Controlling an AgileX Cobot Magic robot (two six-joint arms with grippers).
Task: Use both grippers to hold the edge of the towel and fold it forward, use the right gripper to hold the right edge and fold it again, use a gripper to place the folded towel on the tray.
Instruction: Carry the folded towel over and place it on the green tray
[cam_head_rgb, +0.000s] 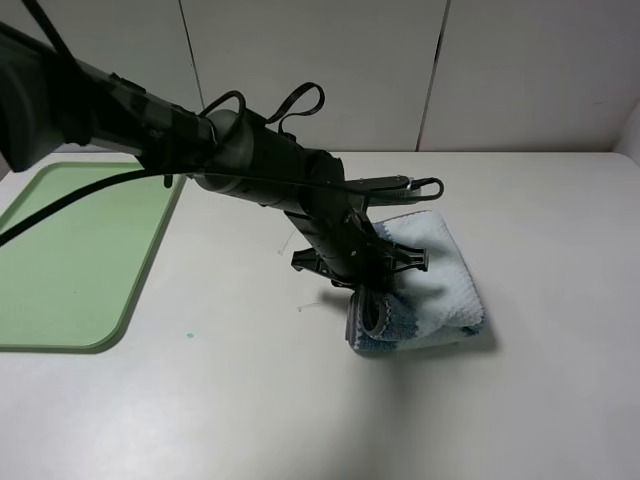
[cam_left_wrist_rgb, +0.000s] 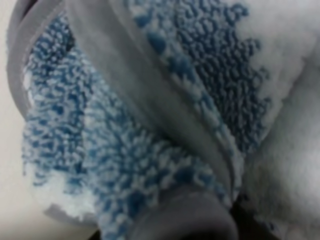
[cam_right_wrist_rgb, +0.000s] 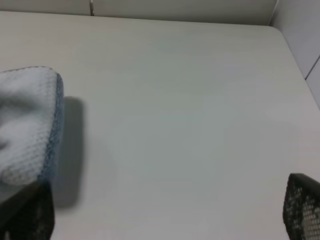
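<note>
Blue-striped towel (cam_head_rgb: 430, 290) is folded and pinched by the left gripper (cam_head_rgb: 372, 285); the right gripper (cam_right_wrist_rgb: 165, 235) stands wide, empty. A shallow pinch may unfold it before the tray (cam_head_rgb: 70, 250).

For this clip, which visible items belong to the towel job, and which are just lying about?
In the job:
- towel, folded, on the table
- tray, nothing on it
- left tool, closed on the towel's left edge
- right tool, open, holding nothing

Lying about:
- small green speck on the table

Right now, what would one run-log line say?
towel: folded, on table | left gripper: shut on towel | right gripper: open, empty | tray: empty
</note>
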